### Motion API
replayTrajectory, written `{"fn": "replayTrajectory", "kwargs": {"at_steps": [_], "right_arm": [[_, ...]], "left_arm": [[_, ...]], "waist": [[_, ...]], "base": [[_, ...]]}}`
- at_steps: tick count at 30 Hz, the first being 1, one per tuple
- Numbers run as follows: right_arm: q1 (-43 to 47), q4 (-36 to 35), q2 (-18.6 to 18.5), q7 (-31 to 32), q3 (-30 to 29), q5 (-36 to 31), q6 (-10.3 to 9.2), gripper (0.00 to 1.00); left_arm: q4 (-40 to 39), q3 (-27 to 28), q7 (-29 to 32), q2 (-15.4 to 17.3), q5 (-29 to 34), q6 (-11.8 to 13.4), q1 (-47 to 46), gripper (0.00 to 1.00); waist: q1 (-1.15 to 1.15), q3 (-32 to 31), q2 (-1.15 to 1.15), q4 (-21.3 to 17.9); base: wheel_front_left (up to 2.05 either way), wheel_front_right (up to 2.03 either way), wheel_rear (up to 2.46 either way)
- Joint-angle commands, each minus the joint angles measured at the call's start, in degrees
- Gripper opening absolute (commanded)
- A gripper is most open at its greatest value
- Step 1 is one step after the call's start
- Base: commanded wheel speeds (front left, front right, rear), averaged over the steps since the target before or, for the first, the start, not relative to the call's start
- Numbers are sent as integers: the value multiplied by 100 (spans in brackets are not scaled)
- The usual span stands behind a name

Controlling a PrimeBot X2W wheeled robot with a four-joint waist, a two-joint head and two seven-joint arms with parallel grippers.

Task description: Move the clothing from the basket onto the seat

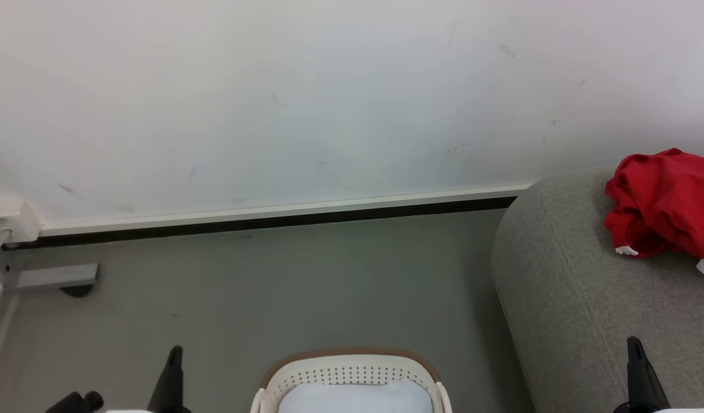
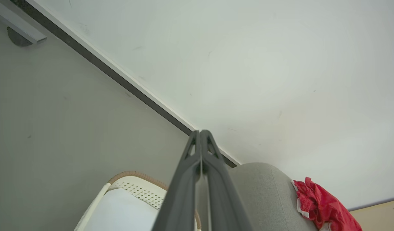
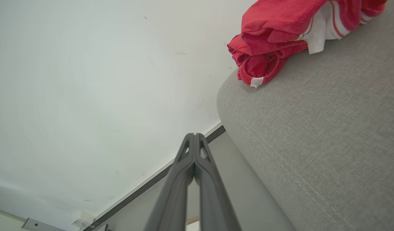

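Left tool (image 2: 201, 132) and right tool (image 3: 194, 135) are each pressed together, holding nothing. Crumpled bright red fabric clothing (image 1: 664, 198) lies on the large light grey woven seat (image 1: 564, 298) at far right, heap stretched left-right, a white-tipped cuff pointing near-left. Right wrist view adds broad white stripes; head view adds the white perforated brown-rimmed plastic basket (image 1: 352, 370) on the floor (image 1: 272, 287), left of the seat

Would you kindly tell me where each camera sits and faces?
Head view: on the head, facing forward and down at floor, wall, basket, seat; left hand and right hand tips show below.
Left wrist view: on that wrist, along its shut hand, over the basket toward the wall.
Right wrist view: on that wrist, along its shut hand, past the seat toward the wall.
Shared: the clothing on the seat.
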Motion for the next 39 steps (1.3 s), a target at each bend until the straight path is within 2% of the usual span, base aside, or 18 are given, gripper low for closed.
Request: {"fn": "replayTrajectory", "kwargs": {"at_steps": [1, 39], "right_arm": [[-163, -85, -63, 34, -26, 196, -5, 0], [-381, -131, -83, 667, -158, 2649, -10, 0]], "left_arm": [[-96, 45, 29, 12, -208, -7, -134, 0], [-251, 314, 661, -82, -2433, -14, -311, 0]], "waist": [[-1, 0, 0, 3], [-1, 19, 0, 105]], "base": [[0, 0, 0], [0, 0, 0]]}}
